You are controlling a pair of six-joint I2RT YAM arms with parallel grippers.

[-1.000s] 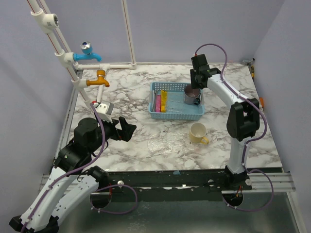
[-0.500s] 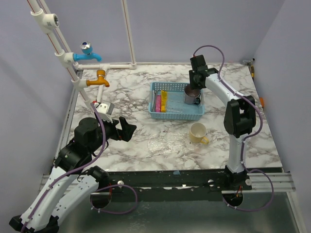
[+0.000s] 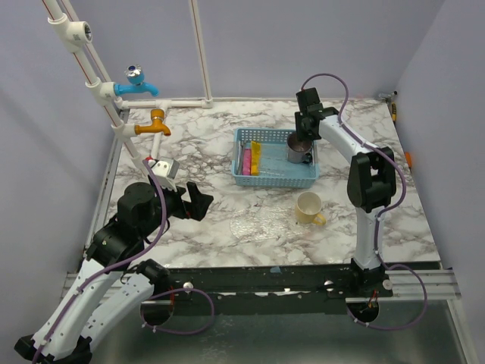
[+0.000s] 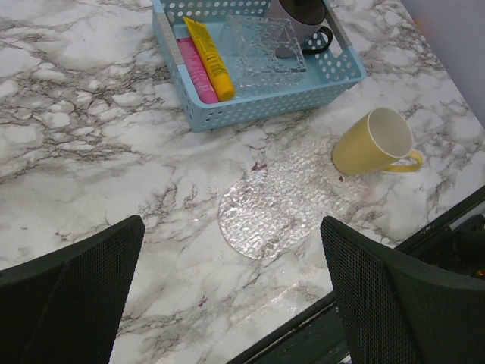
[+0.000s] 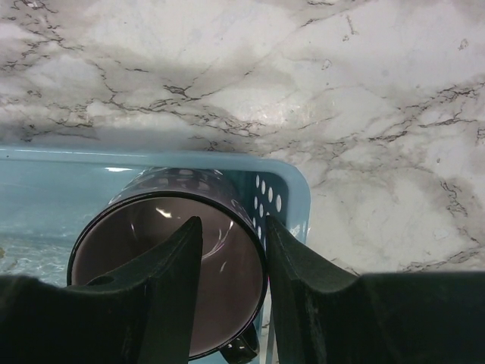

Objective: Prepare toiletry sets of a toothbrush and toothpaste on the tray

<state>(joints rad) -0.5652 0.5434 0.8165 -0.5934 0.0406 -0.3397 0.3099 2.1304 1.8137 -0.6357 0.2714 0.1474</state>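
The yellow toothpaste tube (image 3: 256, 158) and the pink one (image 3: 246, 160) lie side by side at the left of the light blue basket tray (image 3: 274, 183). They also show in the left wrist view, yellow (image 4: 208, 57) and pink (image 4: 195, 72). No toothbrush shows. A mauve cup (image 3: 298, 149) stands in the tray's far right corner. My right gripper (image 5: 233, 227) is open and straddles the cup's (image 5: 167, 250) right wall, one finger inside, one outside against the tray wall (image 5: 91, 155). My left gripper (image 4: 231, 243) is open and empty, above the table's near left.
A cream mug (image 3: 309, 208) stands upright in front of the tray. A clear bubbled sheet (image 3: 254, 224) lies flat on the marble. A clear textured plate (image 4: 265, 45) lies in the tray. A blue tap (image 3: 140, 80) and an orange tap (image 3: 154, 125) hang on white pipes at the far left.
My right arm's forearm has swung a little to the left, with the gripper still at the mauve cup. The left arm and the objects have not moved.
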